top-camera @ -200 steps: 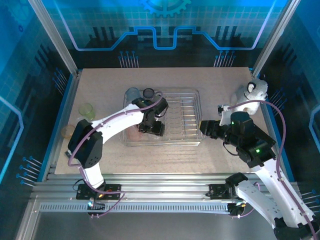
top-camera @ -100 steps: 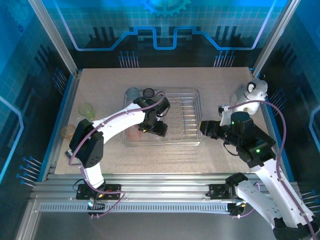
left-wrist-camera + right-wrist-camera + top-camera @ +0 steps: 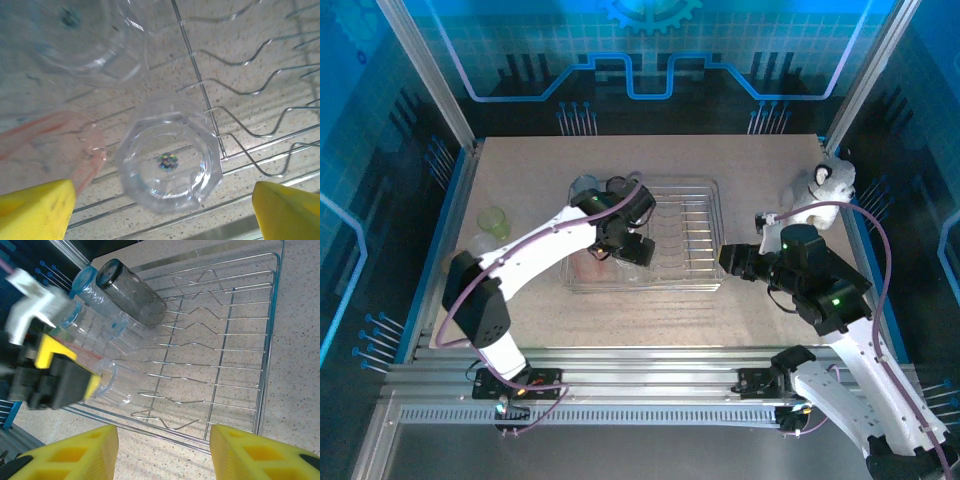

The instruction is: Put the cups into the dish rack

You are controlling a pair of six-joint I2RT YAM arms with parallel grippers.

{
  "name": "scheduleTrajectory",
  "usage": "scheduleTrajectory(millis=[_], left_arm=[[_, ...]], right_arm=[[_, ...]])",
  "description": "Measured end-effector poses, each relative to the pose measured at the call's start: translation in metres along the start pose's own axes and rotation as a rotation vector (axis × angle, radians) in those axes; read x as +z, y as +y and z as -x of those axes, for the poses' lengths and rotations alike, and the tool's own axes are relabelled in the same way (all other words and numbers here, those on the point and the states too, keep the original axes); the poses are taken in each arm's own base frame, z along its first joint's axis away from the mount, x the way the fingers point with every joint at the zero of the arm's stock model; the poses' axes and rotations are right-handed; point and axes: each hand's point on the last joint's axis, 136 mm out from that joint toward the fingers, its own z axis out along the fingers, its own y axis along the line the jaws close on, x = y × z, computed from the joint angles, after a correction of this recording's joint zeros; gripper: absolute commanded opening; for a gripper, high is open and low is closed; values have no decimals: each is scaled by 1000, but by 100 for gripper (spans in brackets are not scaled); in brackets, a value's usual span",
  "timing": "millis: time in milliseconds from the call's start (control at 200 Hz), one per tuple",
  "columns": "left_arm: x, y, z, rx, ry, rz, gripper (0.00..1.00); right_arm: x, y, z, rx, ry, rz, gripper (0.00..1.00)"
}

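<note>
The left gripper (image 3: 162, 212) stands wide, both fingers clear of the clear cup (image 3: 169, 162). That cup rests in the near-left corner of the dish rack (image 3: 685, 287), just beside a pink cup (image 3: 50, 145). The right gripper (image 3: 162, 440) hangs part-open and empty by the rack's right end. These cups look light, thin and slick, so they are best pinched across the wall near the rim. A second ago the left gripper was narrower; it has since opened and drawn back.

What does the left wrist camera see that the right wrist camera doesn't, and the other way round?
Left wrist: a look straight down into the faceted clear cup. Right wrist: a smoky dark cup and a blue cup at one corner, plus the rim of the dish rack. Both: the rack's wire loops and that clear cup.
</note>
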Motion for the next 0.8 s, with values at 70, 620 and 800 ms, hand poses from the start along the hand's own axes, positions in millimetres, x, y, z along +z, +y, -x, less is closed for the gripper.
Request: scheduleTrajectory(millis=[70,620,800], left_arm=[[-28,6,9,6,-90,1,93],[-115,219,-9,-438,-402,344,99],[-80,261,-15,-547,-281,377,93]], right_arm=[[-1,0,-1,-4,1,-1,52],[-12,-9,8,-69,-99,-31,56],[-18,-20,9,-111,-135,-64,61]])
